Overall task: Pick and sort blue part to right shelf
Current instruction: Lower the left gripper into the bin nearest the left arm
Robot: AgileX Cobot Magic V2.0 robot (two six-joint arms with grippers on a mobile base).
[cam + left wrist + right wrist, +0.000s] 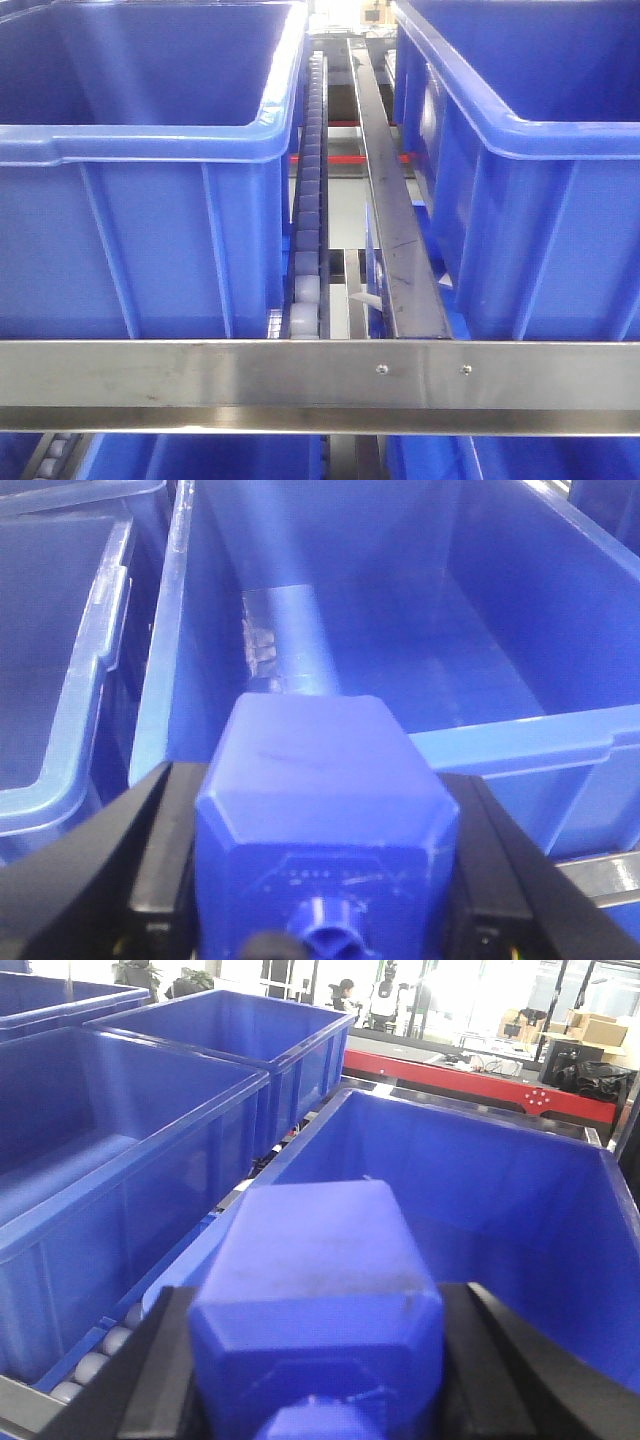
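Shelving: blue bins stand in rows beside a roller track, behind a steel crossbar. Beyond is a bright workshop with a red-framed bench (figures at the back, too small to describe).

Left gripper: black fingers clamped on a blue part, with an open bin just beyond.

Right gripper: likewise clamped on a second blue part.
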